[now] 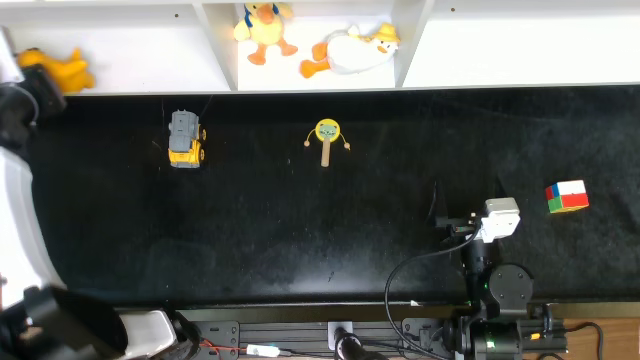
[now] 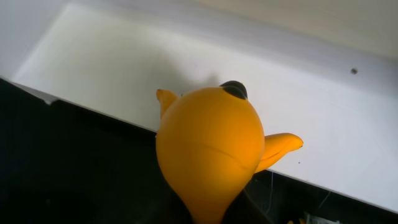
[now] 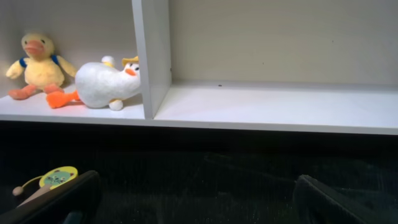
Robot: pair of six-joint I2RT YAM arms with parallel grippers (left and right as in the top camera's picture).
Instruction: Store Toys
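White shelving (image 1: pixel 500 50) behind a black tabletop (image 1: pixel 300 230) is being faced by both arms. An orange plush toy (image 2: pixel 211 149) is being gripped by the left gripper (image 1: pixel 40 85) at the left compartment's front edge. The right gripper (image 3: pixel 198 180) is being held low over the tabletop, jaws wide apart. A truck (image 1: pixel 185 138), rattle (image 1: pixel 327 135) and cube (image 1: pixel 566 196) are being displayed on the tabletop. The left gripper's fingers are being hidden by the toy.
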